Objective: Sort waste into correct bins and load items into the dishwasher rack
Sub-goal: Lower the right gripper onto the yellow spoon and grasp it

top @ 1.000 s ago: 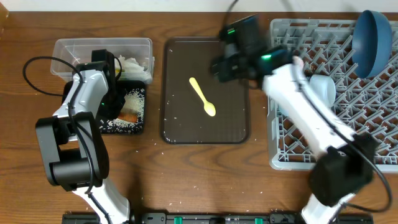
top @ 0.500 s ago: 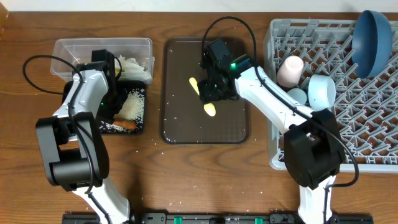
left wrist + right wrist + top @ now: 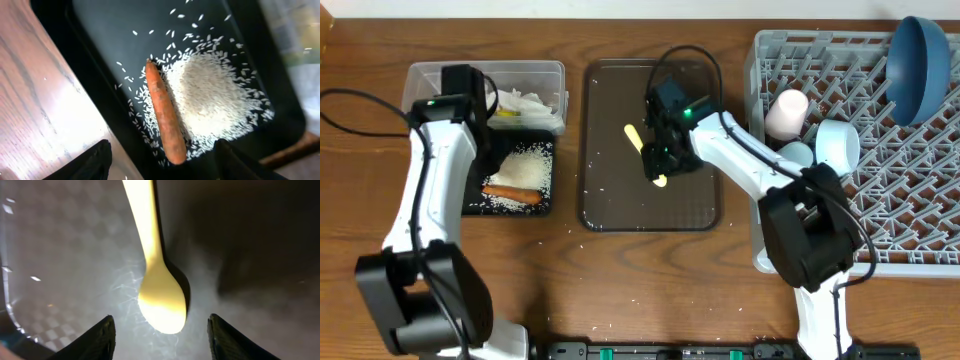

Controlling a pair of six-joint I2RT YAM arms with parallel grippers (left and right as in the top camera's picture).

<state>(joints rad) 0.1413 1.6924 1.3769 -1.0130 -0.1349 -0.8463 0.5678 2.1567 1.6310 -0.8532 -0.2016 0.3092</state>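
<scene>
L gripper (image 3: pixel 162 150): fingers spread wide, nothing held; hung over the food piece.
Food piece (image 3: pixel 165 120): orange-brown, finger-shaped, matte; lay in black tray (image 3: pixel 100 30), touching the rice (image 3: pixel 215 100).
Rice: loose white grains, one mound plus scatter.
Black tray: shallow, rectangular, smooth.
Clear tub (image 3: pixel 430 75): see-thru plastic, held crumpled white paper scraps (image 3: pixel 525 103).
R gripper (image 3: pixel 161 322): fingers apart, one each side of spoon bowl, not clamped.
Spoon (image 3: pixel 150 240): pale yellow, glossy, flat on brown tray (image 3: pixel 605 200), which had a fine checkered texture.
Rack (image 3: pixel 920 200): grey lattice w/ pegs; held dark blue bowl (image 3: pixel 917 65), pink cup (image 3: pixel 785 112), blue cup (image 3: pixel 838 143).
Change vs 1 s before: L arm pulled back toward the tub, fingers much wider, food piece in full view; R arm came down onto spoon.
</scene>
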